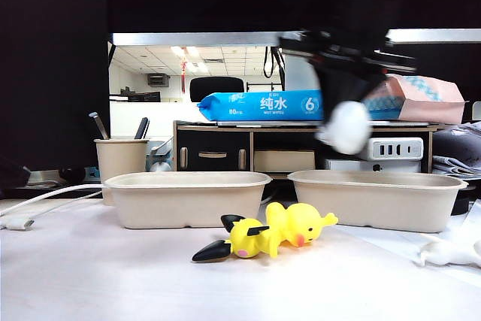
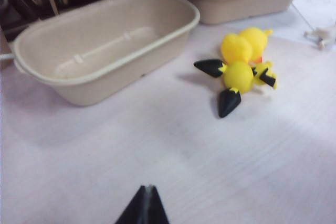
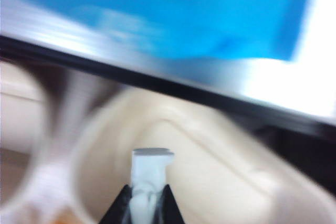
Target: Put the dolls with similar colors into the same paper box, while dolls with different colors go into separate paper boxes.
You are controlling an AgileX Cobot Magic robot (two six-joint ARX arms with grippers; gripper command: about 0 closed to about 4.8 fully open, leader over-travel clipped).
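In the exterior view, a beige pen cup [image 1: 120, 157] stands at far left on the worktop [image 1: 113, 276]. Just right of it sits the left paper box [image 1: 188, 198], empty. At lower centre the yellow mouse doll [image 1: 244, 238] lies touching the yellow duck doll [image 1: 304, 225]. Right of them sits the right paper box [image 1: 376, 199]. Above its left end, blurred, the right gripper [image 1: 347, 110] hangs nearly closed on the white doll [image 1: 346, 127]. The left gripper [image 2: 145, 203] shows clearly only in its wrist view, fingertips pressed together, holding nothing, over bare worktop.
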